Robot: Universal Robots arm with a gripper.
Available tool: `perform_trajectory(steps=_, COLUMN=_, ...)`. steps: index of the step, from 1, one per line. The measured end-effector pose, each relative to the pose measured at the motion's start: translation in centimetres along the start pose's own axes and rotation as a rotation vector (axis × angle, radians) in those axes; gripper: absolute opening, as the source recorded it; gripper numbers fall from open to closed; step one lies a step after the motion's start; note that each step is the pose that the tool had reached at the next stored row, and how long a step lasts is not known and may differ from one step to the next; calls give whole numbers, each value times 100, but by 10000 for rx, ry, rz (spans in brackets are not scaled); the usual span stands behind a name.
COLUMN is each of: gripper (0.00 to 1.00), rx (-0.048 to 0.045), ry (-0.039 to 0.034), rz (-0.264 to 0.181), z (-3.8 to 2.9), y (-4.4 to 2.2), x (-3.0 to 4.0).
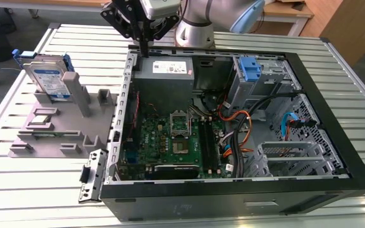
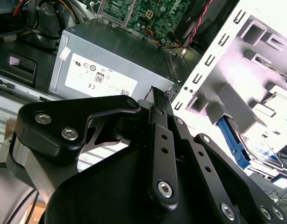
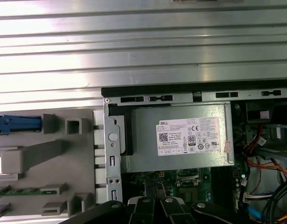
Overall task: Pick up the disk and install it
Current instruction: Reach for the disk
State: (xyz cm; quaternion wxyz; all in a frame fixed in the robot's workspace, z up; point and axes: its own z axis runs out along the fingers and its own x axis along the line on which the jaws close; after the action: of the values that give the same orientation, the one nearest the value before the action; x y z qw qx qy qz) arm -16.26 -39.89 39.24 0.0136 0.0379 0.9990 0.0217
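Jaws pressed together, empty, over open case [image 1: 233, 205] holding power supply [image 1: 169, 71]; disk [image 1: 48, 78] stands in grey holder [image 1: 49, 138]

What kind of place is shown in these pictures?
Probably a robotics lab or workshop: a robot arm over an open desktop computer case, on a slatted metal table, with a grey fixture holding the disk.
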Motion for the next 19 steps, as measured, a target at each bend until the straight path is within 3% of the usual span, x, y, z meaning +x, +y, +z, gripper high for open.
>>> perform_trajectory(steps=4, gripper=10, rx=1, ry=1, rz=0, z=-1, y=-2, x=31)
perform_trajectory(steps=14, gripper=10, rx=0, ry=0, rz=0, z=5, y=-16, x=210)
perform_trajectory(steps=19, gripper=10, rx=0, ry=-1, rz=0, z=5, y=-20, x=259)
